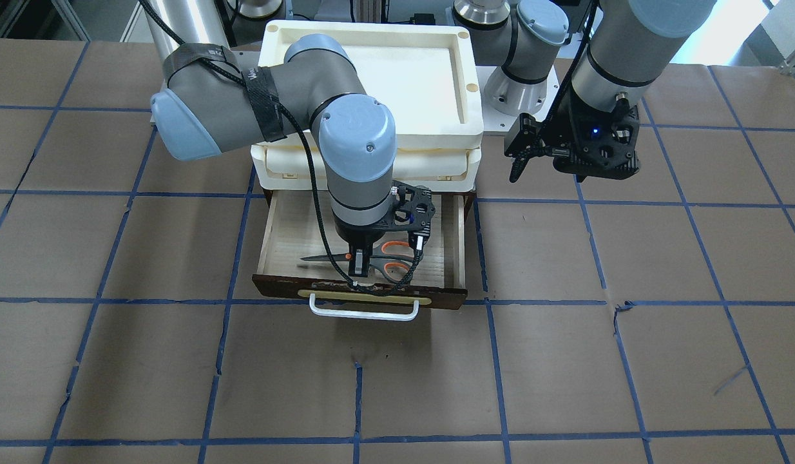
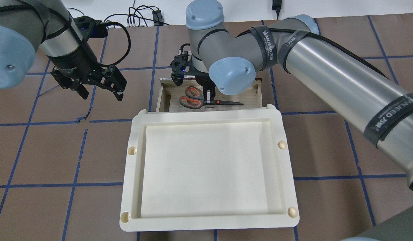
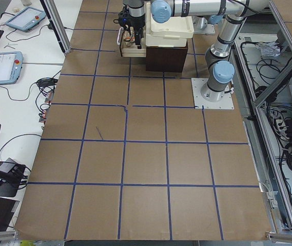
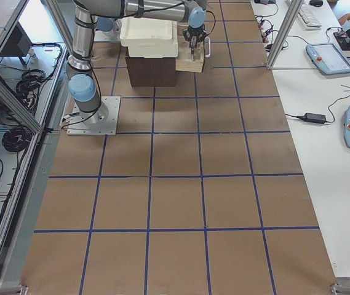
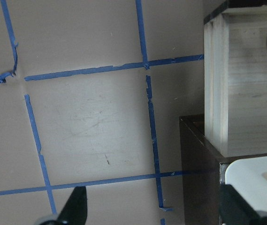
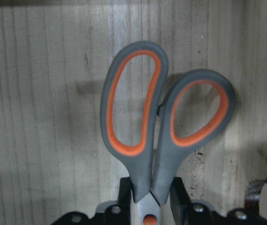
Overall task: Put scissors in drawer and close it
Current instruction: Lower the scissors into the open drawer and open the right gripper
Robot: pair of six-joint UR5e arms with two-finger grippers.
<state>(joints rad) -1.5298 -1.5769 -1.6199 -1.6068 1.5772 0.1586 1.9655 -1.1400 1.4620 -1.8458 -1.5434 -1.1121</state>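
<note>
Two steps make up the task, and the first is nearly complete. The small scissors with dark-grey blades and grey, orange-lined handles [image 6: 142, 178] are inside the shallow pale-wood drawer with dark brown front panel and white bar handle [image 1: 266, 238], lying across its width. The right end effector [image 1: 360, 263] reaches into the drawer, jaws narrow and clamped on the scissors near the pivot. Release and withdrawal are not yet done. The drawer stands pulled out below the cream-white plastic tray [image 2: 206, 115], so it has yet to be closed. The left end effector [image 2: 101, 92] hangs spread wide and empty above the brown tabletop [image 1: 565, 361].
</note>
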